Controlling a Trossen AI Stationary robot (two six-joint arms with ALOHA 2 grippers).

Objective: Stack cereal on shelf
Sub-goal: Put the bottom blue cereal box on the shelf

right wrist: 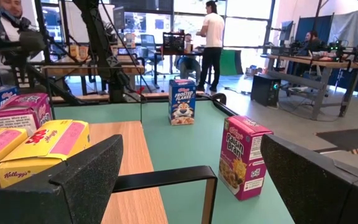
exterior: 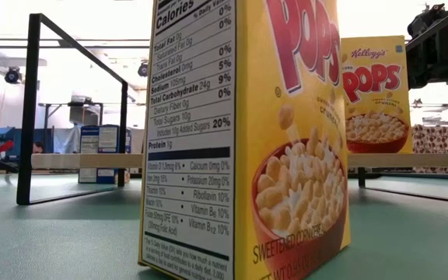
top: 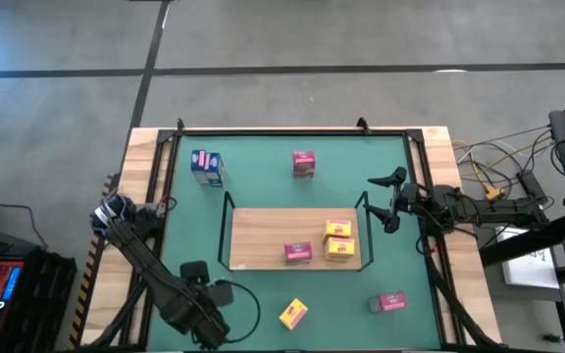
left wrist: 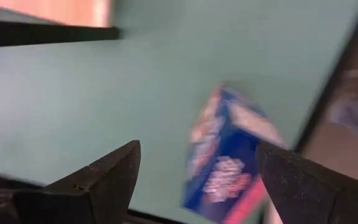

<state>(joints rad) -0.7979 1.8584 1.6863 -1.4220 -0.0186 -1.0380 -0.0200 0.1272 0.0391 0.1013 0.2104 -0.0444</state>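
- Green tabletop (top: 263, 167) fills the overhead view, with a light-wood shelf (top: 258, 235) lying flat at its centre, thin black rails at its edges.
- Three cereal boxes rest on the shelf: a pink box (top: 297, 253) near its front edge, and two yellow boxes (top: 338, 240) touching each other towards its right end.
- Other boxes are loose on the green surface: a blue pair (top: 207, 168) at the far left, a pink box (top: 304, 164) at the far centre, a yellow box (top: 293, 314) at the near edge, and a pink box (top: 388, 302) lying at the near right.
- The left gripper (top: 204, 294) is raised at the near left corner. Its wrist camera shows its fingers (left wrist: 114, 171) apart with nothing between them, and a blurred blue box (left wrist: 225, 155) ahead.
- The right gripper (top: 388, 201) hovers just beside the shelf's right rail, fingers spread wide and holding nothing.
- Judged stage: partway through, between placements, with most boxes not yet on the shelf.
- The next move probably calls for one arm to reach a loose box, centre its fingers on the narrow sides, and close.
- Room is generous over the shelf's bare left half.
- The raised rails are the edges to clear, and the near yellow box sits close to the table's front edge.
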